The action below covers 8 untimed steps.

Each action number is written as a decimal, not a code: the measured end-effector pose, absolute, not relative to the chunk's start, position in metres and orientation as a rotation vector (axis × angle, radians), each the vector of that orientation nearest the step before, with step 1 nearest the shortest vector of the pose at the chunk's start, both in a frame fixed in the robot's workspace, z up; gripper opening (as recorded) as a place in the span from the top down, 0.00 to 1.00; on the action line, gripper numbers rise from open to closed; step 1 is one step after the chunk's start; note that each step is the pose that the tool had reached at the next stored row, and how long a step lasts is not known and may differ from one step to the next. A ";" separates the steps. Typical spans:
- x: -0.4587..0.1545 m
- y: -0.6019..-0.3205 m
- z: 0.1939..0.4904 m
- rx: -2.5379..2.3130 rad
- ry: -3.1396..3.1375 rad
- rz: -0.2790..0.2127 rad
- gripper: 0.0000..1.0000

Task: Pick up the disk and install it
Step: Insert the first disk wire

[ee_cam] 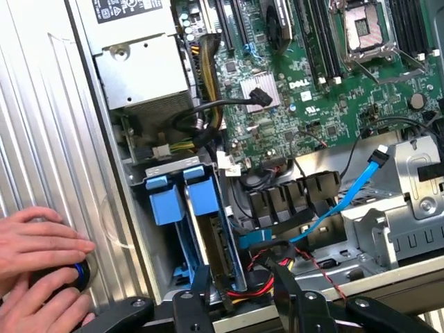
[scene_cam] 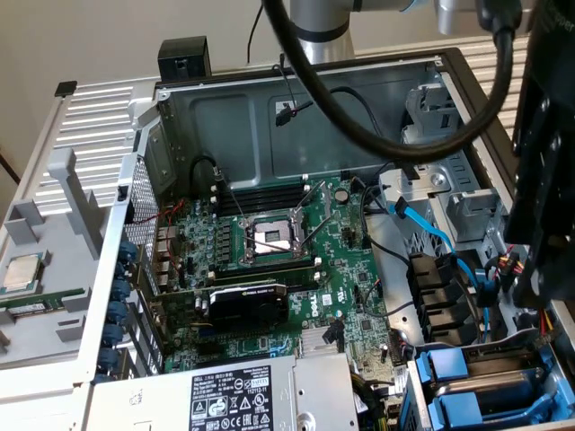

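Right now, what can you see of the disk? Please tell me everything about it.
The disk stands on edge in the metal cage, beside a second blue carrier. Its blue plastic frame runs along its long edges and ends in a blue handle; a dark grey side shows between them. No label can be seen. The open pincer hovers over its end; whether it touches, I cannot tell.

arm (scene_cam: 323,22): silver-grey tube | cable (scene_cam: 409,151): thick black | jaws: black, pivot screws
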<state>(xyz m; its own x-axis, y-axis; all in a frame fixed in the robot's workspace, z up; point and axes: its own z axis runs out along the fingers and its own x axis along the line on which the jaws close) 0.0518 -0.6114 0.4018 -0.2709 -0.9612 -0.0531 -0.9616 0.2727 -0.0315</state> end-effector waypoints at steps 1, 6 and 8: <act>0.052 -0.615 0.402 -1.858 2.456 0.014 0.51; 0.052 -0.628 0.400 -1.856 2.453 0.032 0.51; 0.052 -0.631 0.399 -1.859 2.449 0.038 0.51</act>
